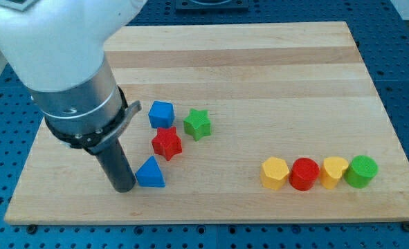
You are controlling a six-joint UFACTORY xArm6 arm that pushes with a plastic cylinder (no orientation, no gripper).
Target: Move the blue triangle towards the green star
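The blue triangle [150,173] lies near the board's bottom edge, left of centre. The green star [198,124] lies up and to the right of it. A red star [167,143] sits between the two, just above the triangle. My tip [124,187] rests on the board directly at the triangle's left side, touching or nearly touching it. The rod runs up into the arm's large grey and white body at the view's upper left.
A blue cube [161,114] lies left of the green star. At the lower right stands a row: yellow hexagon [275,173], red cylinder [304,173], yellow heart [334,171], green cylinder [362,171]. The wooden board [259,69] ends just below my tip.
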